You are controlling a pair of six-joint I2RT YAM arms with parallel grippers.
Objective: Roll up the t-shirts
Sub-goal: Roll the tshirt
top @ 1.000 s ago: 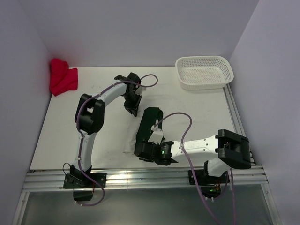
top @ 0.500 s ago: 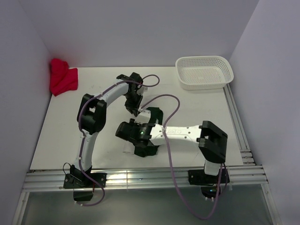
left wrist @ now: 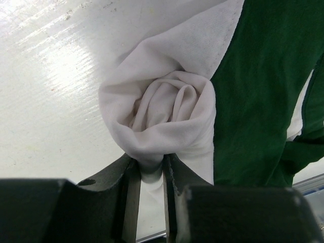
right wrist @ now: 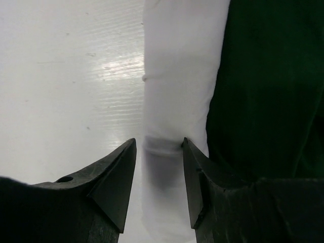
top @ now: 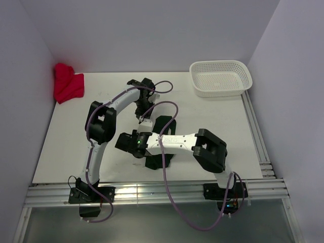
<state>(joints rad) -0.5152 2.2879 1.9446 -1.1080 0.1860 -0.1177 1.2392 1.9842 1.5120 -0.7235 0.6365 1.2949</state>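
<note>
The white t-shirt (left wrist: 162, 114) is folded into a flat strip, with one end bunched up. My left gripper (left wrist: 151, 167) is shut on the bunched end's lower fold. The dark green t-shirt (left wrist: 263, 86) lies against the white shirt's right side. In the top view the left gripper (top: 143, 112) is at the table's middle, just above a bit of white cloth (top: 147, 122) and the green shirt (top: 164, 123). My right gripper (right wrist: 159, 144) is open, its jaws on either side of a flat strip of the white shirt (right wrist: 177, 91), with the green shirt (right wrist: 268, 86) to its right. In the top view the right gripper (top: 122, 142) reaches left across the table.
A white mesh basket (top: 221, 77) stands at the back right. A red cloth bundle (top: 67, 83) lies at the back left against the wall. Walls close in the table on three sides. A metal rail (top: 152, 192) runs along the near edge.
My right arm has swung left across the table, and its gripper now sits over the white shirt. My left gripper has stayed shut on the white shirt, barely shifting.
</note>
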